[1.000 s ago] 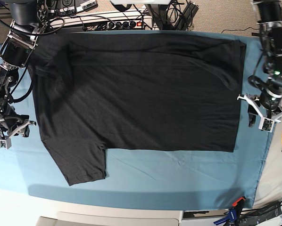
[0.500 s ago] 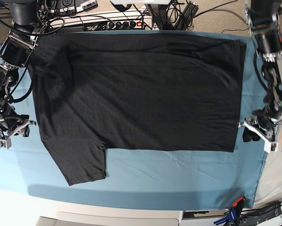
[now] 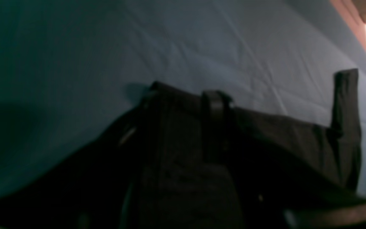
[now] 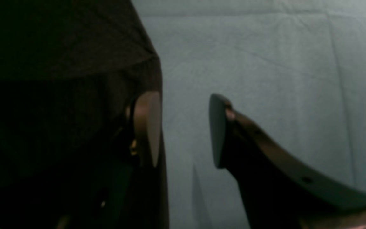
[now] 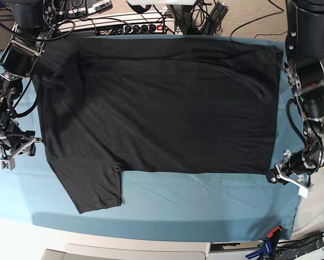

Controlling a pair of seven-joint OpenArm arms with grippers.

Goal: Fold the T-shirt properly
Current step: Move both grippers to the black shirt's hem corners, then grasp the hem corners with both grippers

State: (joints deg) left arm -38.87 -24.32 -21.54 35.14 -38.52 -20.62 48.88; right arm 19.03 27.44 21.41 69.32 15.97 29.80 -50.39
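- The left gripper (image 5: 284, 177) had been carried down the frame's right edge to the T-shirt's (image 5: 156, 103) lower right corner; its jaws were part open.
- The T-shirt lay flat, centre frame, its far side already folded over onto the body.
- The right gripper (image 5: 18, 151), left edge, stood unclosed beside the shirt.

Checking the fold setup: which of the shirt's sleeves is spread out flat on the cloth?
The sleeve of the T-shirt at the base view's bottom left, sticking out past the body; the other, at the top left, lies bunched.
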